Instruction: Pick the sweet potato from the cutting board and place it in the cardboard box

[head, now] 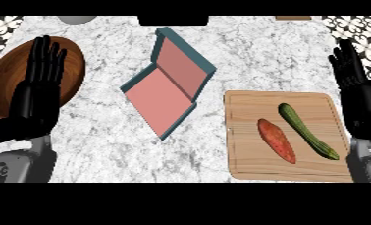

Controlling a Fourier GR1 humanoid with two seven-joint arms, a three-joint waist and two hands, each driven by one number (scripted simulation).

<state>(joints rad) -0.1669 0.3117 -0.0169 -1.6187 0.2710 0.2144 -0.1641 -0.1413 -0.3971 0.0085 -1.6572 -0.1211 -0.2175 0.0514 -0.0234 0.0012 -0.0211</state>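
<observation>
Left hand [38, 79] covers part of the wooden bowl [72, 71], and the bowl's left side runs off the frame edge. Right hand [354, 84] is clipped at the right border, w/ its forearm hiding the cutting board [250, 162] corner. Up top, a grey round thing [77, 19] and a brown bit [293, 17] are cut off, can't tell what they are.

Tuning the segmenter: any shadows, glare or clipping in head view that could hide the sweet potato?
Head view: flat, even light, no glare; the sweet potato shows whole on the cutting board, apart from the cucumber. Box casts only a faint edge shadow. Left hand overlaps the wooden plate; right hand clipped at the frame edge.
</observation>
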